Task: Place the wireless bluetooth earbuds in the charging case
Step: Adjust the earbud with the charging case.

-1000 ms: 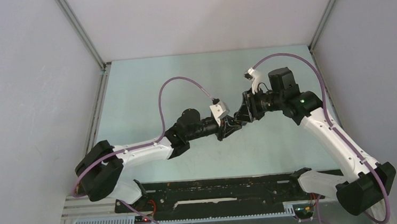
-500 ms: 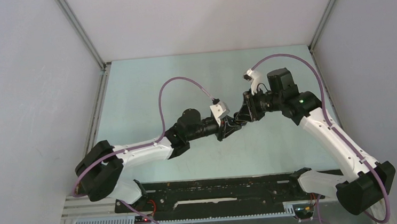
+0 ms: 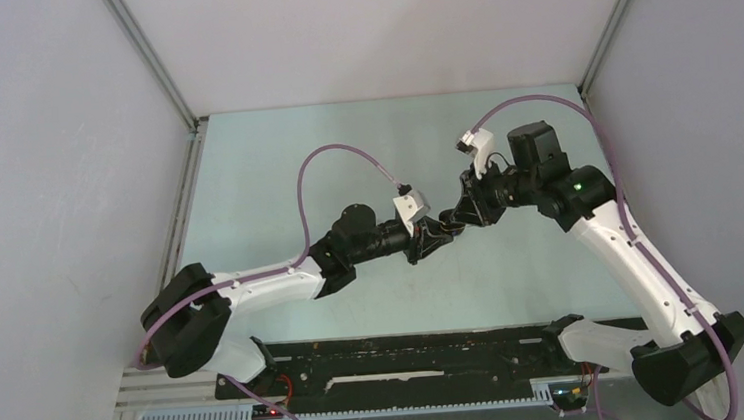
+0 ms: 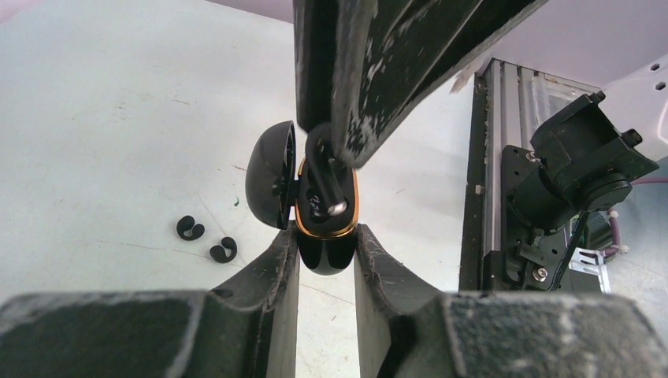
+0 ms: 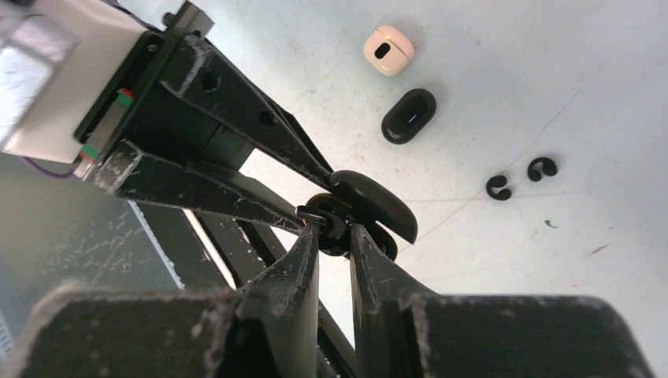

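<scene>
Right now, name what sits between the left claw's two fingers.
Left wrist view: the open charging case, clamped by the left claw; the right claw holds an earbud at its mouth.

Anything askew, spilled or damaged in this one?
Nothing stands out. The left fingers clamp the open charging case, the right fingers hold an earbud at its well, and two C-shaped black earbuds lie loose on the table.
</scene>
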You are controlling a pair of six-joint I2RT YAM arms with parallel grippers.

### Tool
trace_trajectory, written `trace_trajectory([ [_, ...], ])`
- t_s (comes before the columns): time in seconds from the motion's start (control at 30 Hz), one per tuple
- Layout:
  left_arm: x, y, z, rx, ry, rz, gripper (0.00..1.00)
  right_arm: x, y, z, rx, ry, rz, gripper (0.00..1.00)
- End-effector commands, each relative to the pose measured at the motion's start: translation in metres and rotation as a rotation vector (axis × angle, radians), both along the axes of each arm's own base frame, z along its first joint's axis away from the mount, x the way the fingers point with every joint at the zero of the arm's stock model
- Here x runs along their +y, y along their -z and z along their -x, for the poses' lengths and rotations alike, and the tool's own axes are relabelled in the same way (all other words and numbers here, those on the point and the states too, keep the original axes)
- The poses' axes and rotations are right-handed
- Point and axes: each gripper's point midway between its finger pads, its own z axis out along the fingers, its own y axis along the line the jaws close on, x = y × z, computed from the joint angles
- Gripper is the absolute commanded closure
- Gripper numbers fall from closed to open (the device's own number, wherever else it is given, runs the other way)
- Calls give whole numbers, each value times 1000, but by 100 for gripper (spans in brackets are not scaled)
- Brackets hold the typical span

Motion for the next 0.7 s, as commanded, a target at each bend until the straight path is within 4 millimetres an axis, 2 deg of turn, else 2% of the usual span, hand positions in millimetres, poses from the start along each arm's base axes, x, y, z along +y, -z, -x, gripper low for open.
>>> trace_trajectory([
  [0.0, -5, -14, -2, -24, 4, 47, 100, -10, -28, 1, -172, -76, 57, 95],
  [0.3, -5, -13, -1, -20, 8, 46, 100, -11, -44, 1, -450, -250, 243, 100],
  [0.67, -8, -22, 0, 38, 13, 87, 100, -10, -70, 3, -854, -289, 347, 100],
])
